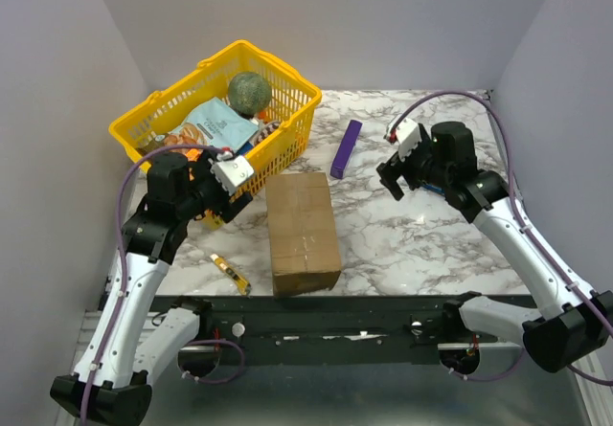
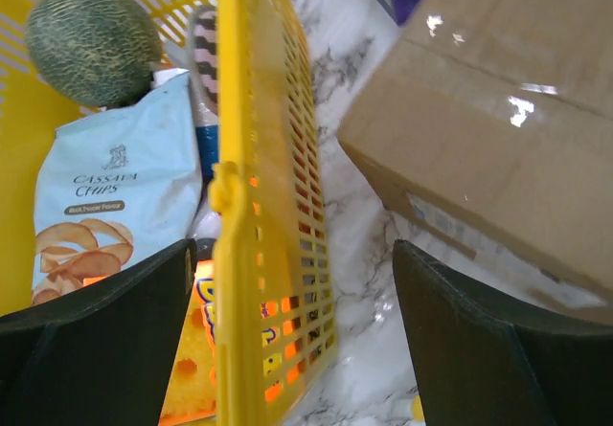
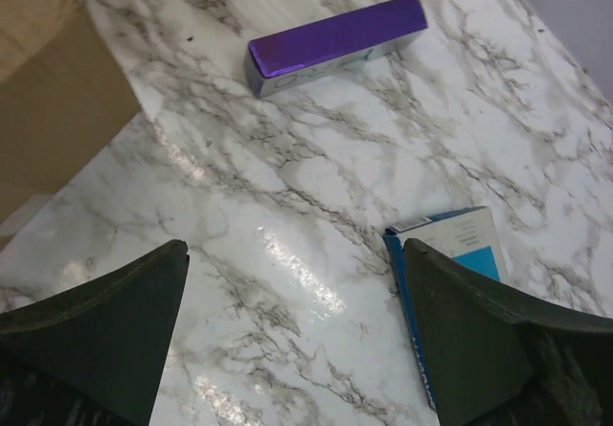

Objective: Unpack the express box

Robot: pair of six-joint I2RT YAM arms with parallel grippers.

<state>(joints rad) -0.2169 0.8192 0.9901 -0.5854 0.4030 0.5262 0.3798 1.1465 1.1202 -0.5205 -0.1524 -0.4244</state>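
Observation:
The express box (image 1: 304,233) is a plain brown carton lying shut on the marble table, between the two arms near the front edge. The left wrist view has it at the upper right (image 2: 498,129), and one corner reaches into the right wrist view (image 3: 48,110). My left gripper (image 1: 225,204) hangs open to the left of the box, over the near wall of the yellow basket (image 2: 259,158). One of its fingers is inside the basket and the other outside (image 2: 292,254). My right gripper (image 1: 393,179) is open above bare marble (image 3: 292,249), to the right of the box, holding nothing.
The yellow basket (image 1: 287,110) at the back left holds a green melon (image 1: 249,92), a chips bag (image 1: 218,124) and other packets. A slim purple box (image 1: 346,147) lies behind the carton. Under the right gripper lies a blue-and-white box (image 3: 460,244). A small yellow box cutter rests at the front left.

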